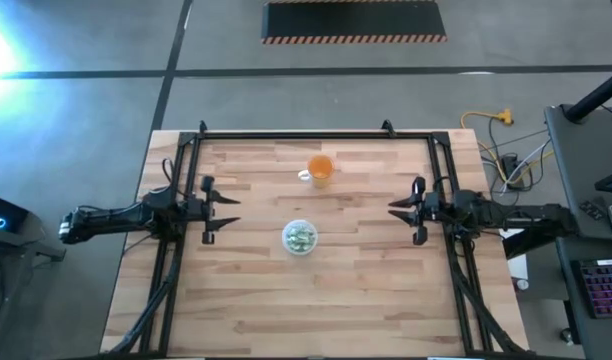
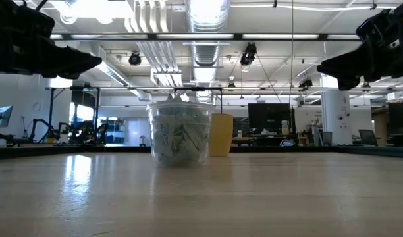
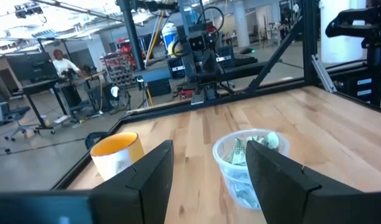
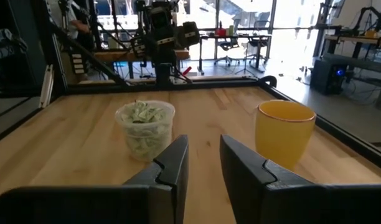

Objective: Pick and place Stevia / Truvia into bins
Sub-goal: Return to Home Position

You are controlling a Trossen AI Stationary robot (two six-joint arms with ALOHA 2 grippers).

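Observation:
The bin, a small round clear cup (image 1: 299,237), stands on its base at the middle of the wooden table. It is filled with pale green and white Stevia / Truvia sachets (image 4: 142,113), which show through its wall (image 2: 178,141). My left gripper (image 1: 231,210) hovers level over the table's left side. It is open and points at the cup, with nothing between its fingers (image 3: 209,149). My right gripper (image 1: 394,207) hovers level over the right side. It is open by a narrower gap and also holds nothing (image 4: 203,142).
An opaque yellow-orange cup (image 1: 319,170) with a white handle stands behind the clear cup, toward the far edge. A dark metal frame (image 1: 286,135) runs along the far, left and right edges. The wood between the cup and each gripper and toward the near edge is bare.

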